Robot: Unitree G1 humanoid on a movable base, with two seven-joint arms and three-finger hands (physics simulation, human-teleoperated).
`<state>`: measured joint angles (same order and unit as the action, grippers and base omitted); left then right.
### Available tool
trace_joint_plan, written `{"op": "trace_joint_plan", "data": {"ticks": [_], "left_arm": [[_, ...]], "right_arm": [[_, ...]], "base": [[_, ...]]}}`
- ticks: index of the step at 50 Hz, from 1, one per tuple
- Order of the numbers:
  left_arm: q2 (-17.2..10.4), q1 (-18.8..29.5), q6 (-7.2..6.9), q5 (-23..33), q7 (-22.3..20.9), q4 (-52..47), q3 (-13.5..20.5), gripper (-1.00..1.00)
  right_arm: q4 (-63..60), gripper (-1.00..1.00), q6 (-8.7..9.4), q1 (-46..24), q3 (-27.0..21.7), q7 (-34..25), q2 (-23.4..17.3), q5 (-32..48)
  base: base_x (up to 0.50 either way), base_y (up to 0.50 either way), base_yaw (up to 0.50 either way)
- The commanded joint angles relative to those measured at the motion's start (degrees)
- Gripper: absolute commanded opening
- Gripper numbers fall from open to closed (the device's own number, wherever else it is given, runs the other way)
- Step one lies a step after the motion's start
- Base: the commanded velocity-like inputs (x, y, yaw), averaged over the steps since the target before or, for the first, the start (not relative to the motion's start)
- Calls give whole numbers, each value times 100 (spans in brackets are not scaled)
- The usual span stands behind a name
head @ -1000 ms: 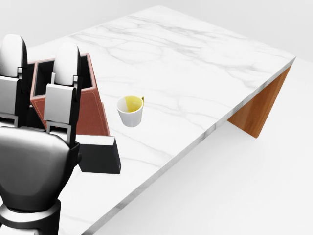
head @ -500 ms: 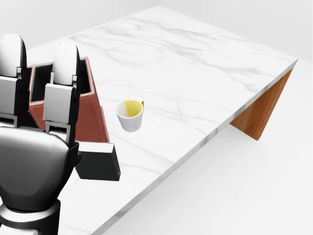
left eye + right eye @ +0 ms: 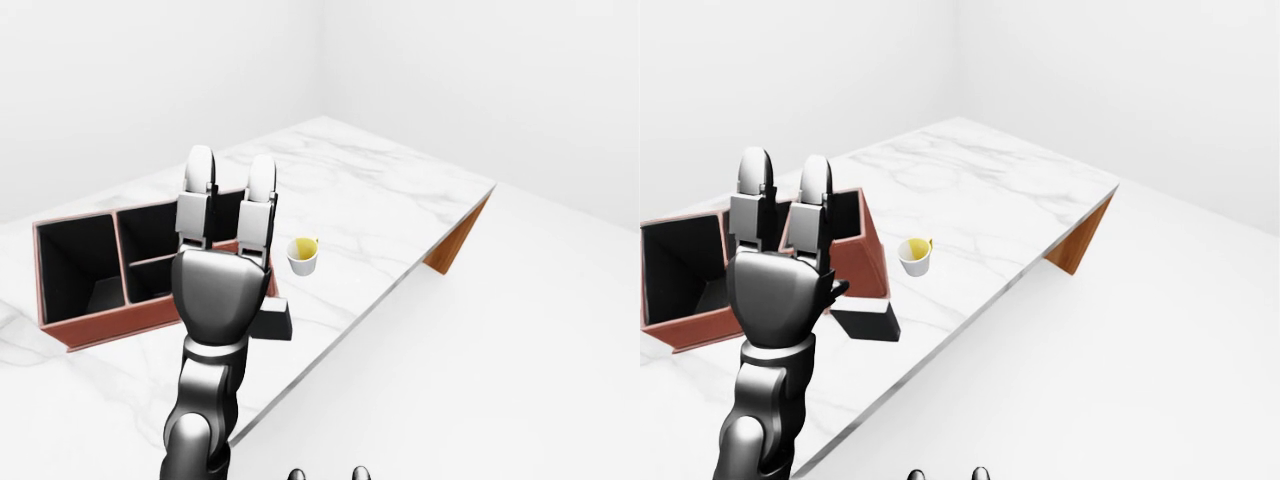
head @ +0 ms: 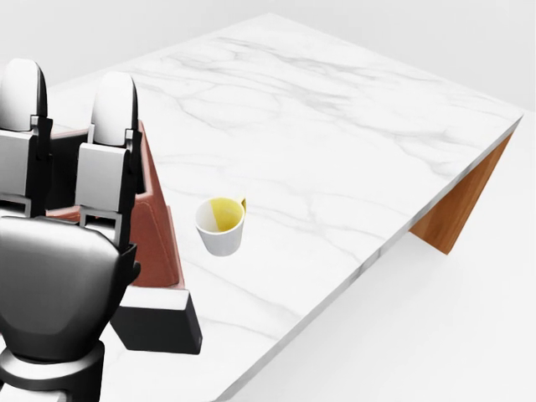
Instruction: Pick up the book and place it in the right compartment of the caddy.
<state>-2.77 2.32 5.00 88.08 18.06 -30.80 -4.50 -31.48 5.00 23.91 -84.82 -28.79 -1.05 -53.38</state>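
The black book (image 4: pixel 159 322) lies on the marble table (image 4: pixel 335 142) against the brown caddy's (image 3: pixel 95 320) right end, just beyond my raised left hand (image 3: pixel 222 290), fingers straight and empty, a white cup (image 4: pixel 220 225) nearby.

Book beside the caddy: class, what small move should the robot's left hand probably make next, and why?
Probably lower the left hand onto the book and keep the fingers open. The book lies on the table by the caddy corner, not in any compartment, and the hand is open, fingers straight.
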Motion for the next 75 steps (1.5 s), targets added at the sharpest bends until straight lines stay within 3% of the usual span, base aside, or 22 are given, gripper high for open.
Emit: {"op": "trace_joint_plan", "data": {"ticks": [1,38,75], "left_arm": [[0,-6,0,17,14,13,-10,100],[-5,1,0,-42,16,24,14,100],[-3,-4,0,26,18,58,-17,100]], "right_arm": [[22,100,0,2,12,-28,8,14],[-14,100,0,3,2,-57,25,-23],[-16,100,0,-1,30,4,28,82]], "base": [[17,-15,0],[17,-15,0],[0,0,0]]}}
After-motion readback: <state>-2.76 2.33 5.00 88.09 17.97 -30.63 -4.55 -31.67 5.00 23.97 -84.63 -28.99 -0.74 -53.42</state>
